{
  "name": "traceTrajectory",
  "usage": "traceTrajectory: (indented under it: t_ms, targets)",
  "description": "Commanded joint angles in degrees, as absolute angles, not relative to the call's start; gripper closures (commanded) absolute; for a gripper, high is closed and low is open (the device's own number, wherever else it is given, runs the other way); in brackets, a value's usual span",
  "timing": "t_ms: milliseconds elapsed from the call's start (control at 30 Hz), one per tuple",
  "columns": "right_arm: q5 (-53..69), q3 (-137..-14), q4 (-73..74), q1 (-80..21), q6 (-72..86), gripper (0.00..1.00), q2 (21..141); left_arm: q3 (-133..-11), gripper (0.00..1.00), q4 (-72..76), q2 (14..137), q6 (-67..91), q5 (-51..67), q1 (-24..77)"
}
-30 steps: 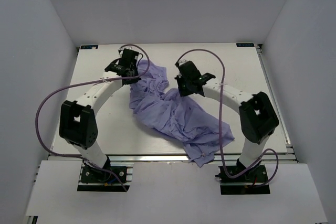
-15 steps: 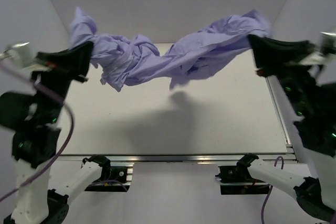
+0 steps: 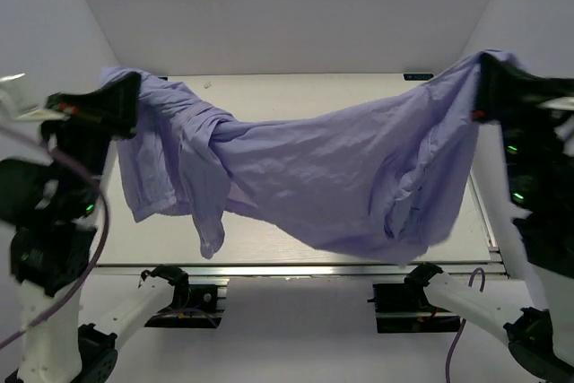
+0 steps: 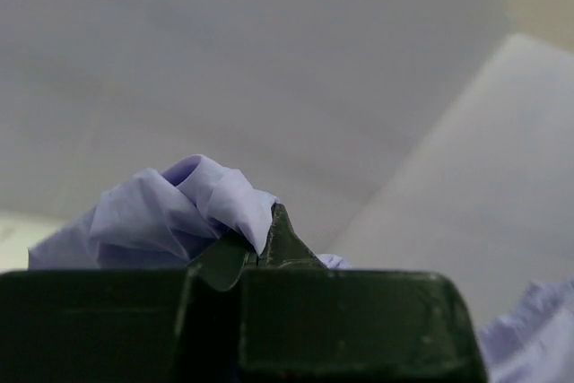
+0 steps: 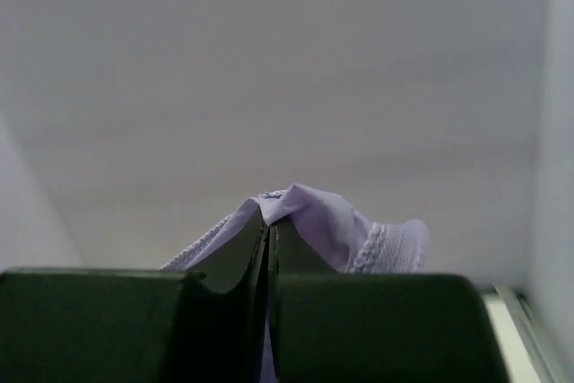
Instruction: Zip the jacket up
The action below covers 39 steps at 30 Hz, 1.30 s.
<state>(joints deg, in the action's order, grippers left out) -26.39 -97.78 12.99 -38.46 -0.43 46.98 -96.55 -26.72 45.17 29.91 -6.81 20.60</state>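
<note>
The lavender jacket [image 3: 341, 177] hangs spread in the air between both arms, high above the table, sagging in the middle with a sleeve dangling at the left. My left gripper [image 3: 126, 96] is shut on its left end; the left wrist view shows fabric [image 4: 179, 213] bunched over the closed fingertips [image 4: 269, 244]. My right gripper [image 3: 482, 87] is shut on the right end; the right wrist view shows fabric with a stitched edge [image 5: 350, 226] pinched between the fingertips [image 5: 271, 226].
The white table [image 3: 296, 87] lies below the hanging jacket, with white walls on three sides. Its metal front rail [image 3: 296, 269] and both arm bases are at the near edge. Purple cables loop beside the left arm.
Both grippers took hold of the jacket where it lay crumpled on the table, lifted it high, then moved apart. The bunched fabric has now dropped open into a wide hanging sheet.
</note>
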Motion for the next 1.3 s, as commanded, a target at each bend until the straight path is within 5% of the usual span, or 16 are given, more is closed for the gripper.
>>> traceTrajectory:
  t_ms: [0, 100, 233, 267, 300, 333, 400, 467, 500, 667, 933, 1067, 1267]
  targets:
    - [-44.71, -89.59, 13.11, -38.50, -2.46, 1.00, 55.08, -90.11, 1.00, -35.05, 53.25, 34.97, -19.47, 20.30]
    - [-45.80, -80.27, 11.69, -35.70, 1.72, 1.00, 60.79, -82.20, 1.00, -36.91, 60.89, 38.31, -24.94, 20.30]
    - [-18.01, -71.91, 9.78, -17.19, 11.23, 1.00, 71.25, -75.95, 0.90, -38.85, 73.28, 42.53, -24.36, 17.41]
    - [-15.58, -70.85, 8.19, -15.83, 11.16, 1.00, 74.15, -75.15, 0.76, -37.54, 75.82, 42.54, -21.82, 15.58]
    - [-13.73, -71.45, 7.48, -14.69, 10.99, 1.00, 80.97, -73.75, 0.28, -36.83, 80.46, 42.45, -18.66, 11.55]
    - [-10.14, -73.37, 7.99, -13.37, 10.29, 0.99, 84.95, -73.83, 0.11, -36.48, 82.94, 42.45, -12.46, 9.51]
    - [-7.57, -82.32, 14.65, -13.01, 10.11, 0.71, 94.89, -77.14, 0.02, -38.49, 89.43, 41.93, -9.94, 6.69]
    - [-4.23, -86.82, 19.58, -12.92, 9.76, 0.22, 99.21, -79.79, 0.02, -40.25, 91.57, 40.35, -9.84, 6.59]
    - [-2.91, -87.01, 19.43, -12.92, 10.19, 0.11, 99.23, -80.15, 0.02, -39.73, 91.06, 38.60, -8.89, 6.50]
    - [1.47, -79.38, 19.59, -13.01, 13.34, 0.11, 89.95, -75.59, 0.02, -36.73, 84.12, 35.07, -5.46, 6.50]
    - [8.78, -44.70, 21.27, -13.97, 21.79, 0.11, 65.77, -54.43, 0.02, -41.65, 74.19, 38.24, 10.45, 9.04]
    - [8.26, -36.76, 25.04, -14.24, 23.82, 0.11, 54.61, -46.26, 0.02, -45.61, 71.81, 42.53, 4.40, 24.39]
    - [6.95, -32.44, 29.87, -14.33, 26.63, 0.11, 45.89, -40.43, 0.02, -47.28, 69.26, 48.34, -0.34, 26.81]
